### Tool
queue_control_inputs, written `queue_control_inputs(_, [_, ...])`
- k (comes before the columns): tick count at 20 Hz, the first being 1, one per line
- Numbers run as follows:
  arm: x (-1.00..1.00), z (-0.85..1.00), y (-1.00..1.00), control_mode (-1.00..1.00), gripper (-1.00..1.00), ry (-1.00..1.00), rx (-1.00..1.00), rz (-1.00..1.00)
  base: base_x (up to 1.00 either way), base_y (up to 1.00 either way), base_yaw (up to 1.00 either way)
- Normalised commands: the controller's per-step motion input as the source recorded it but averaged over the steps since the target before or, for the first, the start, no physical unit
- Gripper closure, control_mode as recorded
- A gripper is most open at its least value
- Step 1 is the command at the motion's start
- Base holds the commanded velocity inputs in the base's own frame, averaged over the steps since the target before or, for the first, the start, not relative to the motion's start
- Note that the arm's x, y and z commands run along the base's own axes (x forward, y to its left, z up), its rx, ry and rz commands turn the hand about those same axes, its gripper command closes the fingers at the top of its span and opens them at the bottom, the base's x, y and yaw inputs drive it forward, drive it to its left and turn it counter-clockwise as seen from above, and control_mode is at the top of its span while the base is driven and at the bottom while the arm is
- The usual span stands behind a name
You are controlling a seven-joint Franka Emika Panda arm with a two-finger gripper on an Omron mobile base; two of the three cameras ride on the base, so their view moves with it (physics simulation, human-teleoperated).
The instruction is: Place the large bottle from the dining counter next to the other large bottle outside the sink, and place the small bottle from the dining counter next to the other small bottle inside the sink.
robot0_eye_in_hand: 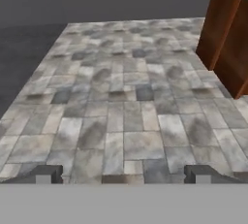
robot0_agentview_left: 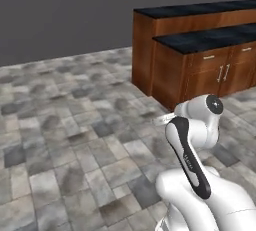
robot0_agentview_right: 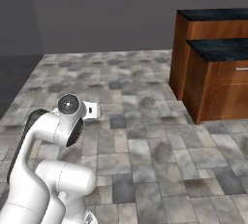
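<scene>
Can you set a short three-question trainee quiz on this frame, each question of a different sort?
1. True or false: a bottle is held between the jaws of the gripper.
2. Multiple choice: in the left base view, the dining counter lies (A) at the upper right, (B) at the lower left, (C) directly under the arm.
3. Fill in: the ground around the robot is a grey stone-tiled ____.

Key:
1. False. The jaws stand wide open with nothing between them.
2. A.
3. floor.
</scene>
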Motion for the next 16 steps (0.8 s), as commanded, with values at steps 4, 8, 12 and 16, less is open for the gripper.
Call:
queue_control_inputs(4, [0.0,0.0,0.0,1.0,-1.0,0.0,0.0,0.0,1.0,-0.09,-0.47])
queue_control_inputs(8, [0.0,0.0,0.0,1.0,-1.0,0.0,0.0,0.0,0.91,-0.12,-0.48])
queue_control_inputs(12, [0.0,0.0,0.0,1.0,-1.0,0.0,0.0,0.0,0.8,-0.13,-0.5])
queue_control_inputs(16, [0.0,0.0,0.0,1.0,-1.0,0.0,0.0,0.0,0.71,-0.18,-0.5])
